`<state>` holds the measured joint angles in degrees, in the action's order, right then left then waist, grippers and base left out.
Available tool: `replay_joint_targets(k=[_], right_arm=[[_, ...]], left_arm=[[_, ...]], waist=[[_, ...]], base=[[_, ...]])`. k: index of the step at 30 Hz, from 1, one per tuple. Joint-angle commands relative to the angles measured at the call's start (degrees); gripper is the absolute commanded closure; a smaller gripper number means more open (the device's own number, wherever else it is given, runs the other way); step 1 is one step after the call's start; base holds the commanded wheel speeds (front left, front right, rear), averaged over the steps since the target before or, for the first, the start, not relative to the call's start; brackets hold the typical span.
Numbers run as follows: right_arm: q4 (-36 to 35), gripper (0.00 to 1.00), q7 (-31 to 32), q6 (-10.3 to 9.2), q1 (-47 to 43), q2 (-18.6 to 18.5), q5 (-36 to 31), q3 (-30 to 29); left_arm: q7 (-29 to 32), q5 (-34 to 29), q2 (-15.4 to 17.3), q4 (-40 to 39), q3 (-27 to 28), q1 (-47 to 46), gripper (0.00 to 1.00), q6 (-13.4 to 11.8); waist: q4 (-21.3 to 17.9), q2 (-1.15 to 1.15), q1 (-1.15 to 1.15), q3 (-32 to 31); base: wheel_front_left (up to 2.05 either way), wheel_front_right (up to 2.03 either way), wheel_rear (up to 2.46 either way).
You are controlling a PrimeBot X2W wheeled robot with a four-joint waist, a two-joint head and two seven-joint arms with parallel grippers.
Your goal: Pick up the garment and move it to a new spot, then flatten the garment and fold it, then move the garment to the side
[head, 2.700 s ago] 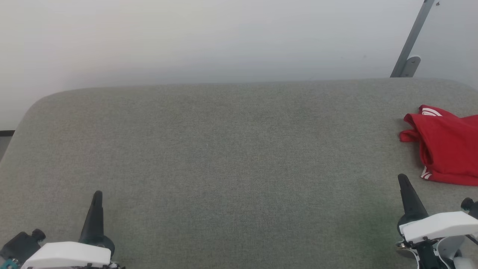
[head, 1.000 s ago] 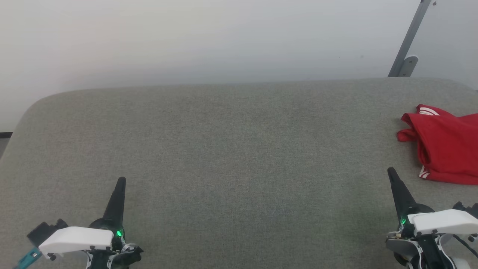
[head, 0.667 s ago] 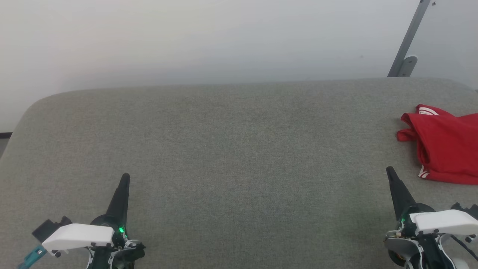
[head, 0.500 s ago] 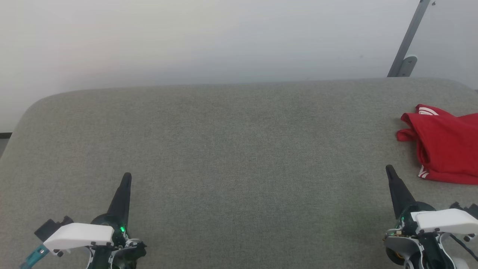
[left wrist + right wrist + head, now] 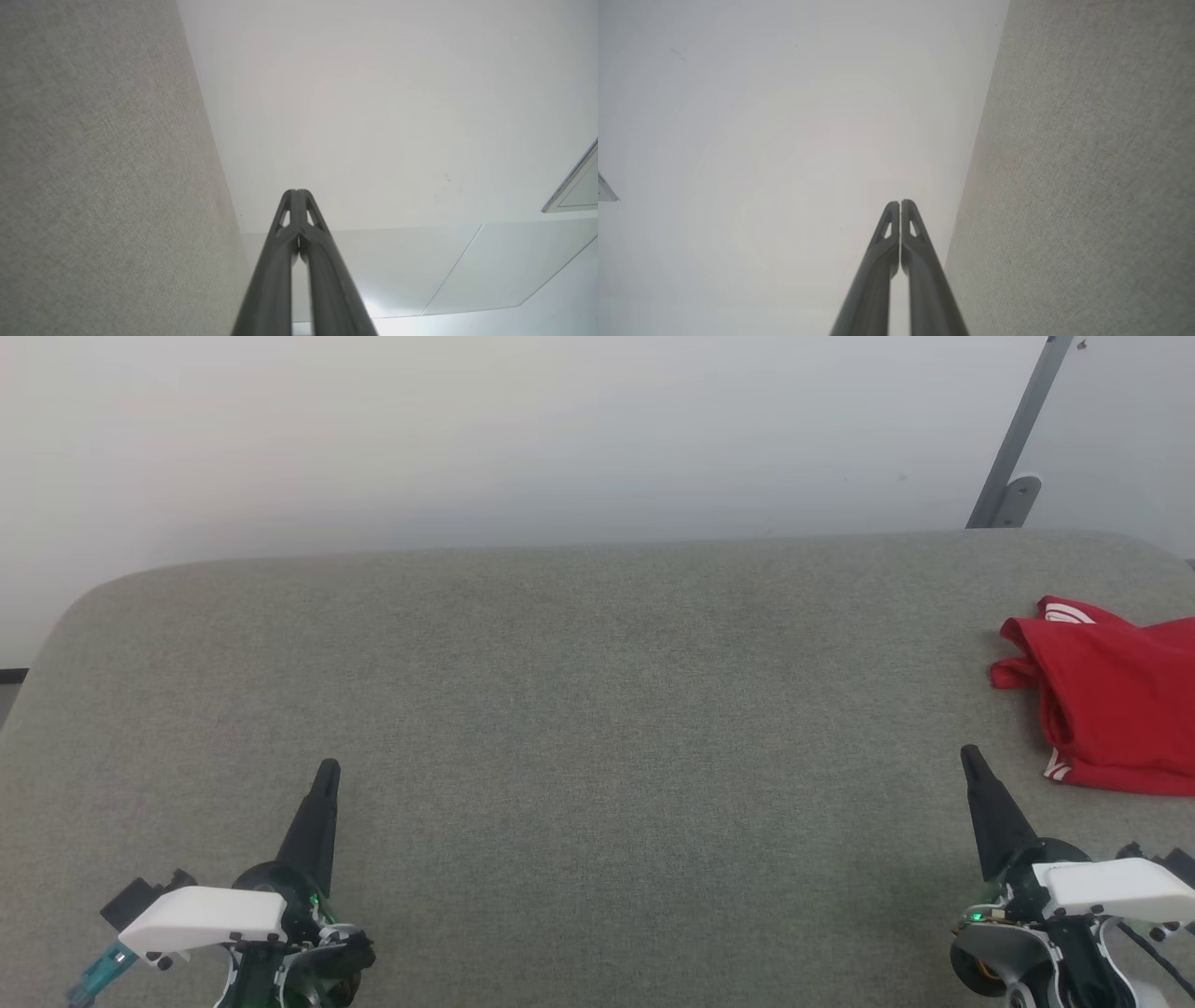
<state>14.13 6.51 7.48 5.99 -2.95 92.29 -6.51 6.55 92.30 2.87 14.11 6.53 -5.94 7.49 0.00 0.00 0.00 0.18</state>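
The red garment (image 5: 1116, 700) lies loosely folded at the right edge of the grey table (image 5: 597, 709), with a bit of striped trim showing and part of it cut off by the picture's edge. My right gripper (image 5: 971, 758) hovers low at the lower right, just left of and nearer than the garment, not touching it. Its fingers are pressed together with nothing held, as the right wrist view (image 5: 900, 203) confirms. At the lower left, my left gripper (image 5: 328, 770) is far from the garment, and in the left wrist view (image 5: 295, 192) it is shut and empty.
The grey fabric-covered table has rounded far corners and a pale wall (image 5: 523, 429) behind it. A grey slanted metal post (image 5: 1019, 439) rises behind the table's far right corner.
Both arms have crept forward over the table, the left one also shifting right. The garment has not moved; the camera shifted slightly.
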Motion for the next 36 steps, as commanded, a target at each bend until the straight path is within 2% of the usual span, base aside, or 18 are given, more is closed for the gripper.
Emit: replay_joint_targets(k=[1,36], right_arm=[[-0.21,1.0,0.2,0.02,0.41,0.23,0.22,-0.08],[-0.2,1.0,0.18,0.02,0.39,0.22,0.22,-0.07]], left_arm=[[0.22,0.15,-0.12,0.01,0.01,-0.66,1.0,0.0],[0.19,0.18,-0.11,-0.01,-0.02,-0.66,1.0,0.0]], waist=[[0.0,0.0,0.0,0.0],[0.0,0.0,0.0,0.0]], base=[[0.0,0.0,0.0],[0.0,0.0,0.0]])
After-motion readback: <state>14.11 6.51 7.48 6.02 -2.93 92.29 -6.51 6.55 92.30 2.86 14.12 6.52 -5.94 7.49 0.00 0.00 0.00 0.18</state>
